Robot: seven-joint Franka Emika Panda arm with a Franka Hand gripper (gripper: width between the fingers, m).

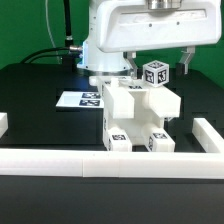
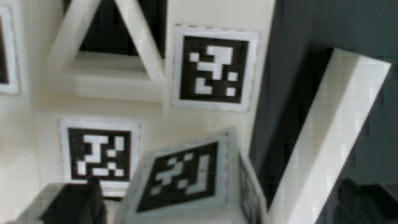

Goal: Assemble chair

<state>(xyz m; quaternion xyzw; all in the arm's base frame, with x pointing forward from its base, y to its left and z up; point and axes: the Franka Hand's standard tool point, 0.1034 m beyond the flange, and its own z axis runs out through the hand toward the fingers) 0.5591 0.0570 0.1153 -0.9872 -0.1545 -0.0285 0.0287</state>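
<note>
While tipped over on the table (image 1: 40,105), chair (image 1: 140,118) — top block (image 1: 155,72) between the jaws.

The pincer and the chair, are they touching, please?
Cannot tell: the exterior view shows the pincer at the chair's top, but neither contact nor gap is plain.

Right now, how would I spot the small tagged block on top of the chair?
On the black table, the blocky white chair lies behind the white border rail. The small block is at its very top, just under the arm. The other tagged pieces sit lower down.
</note>
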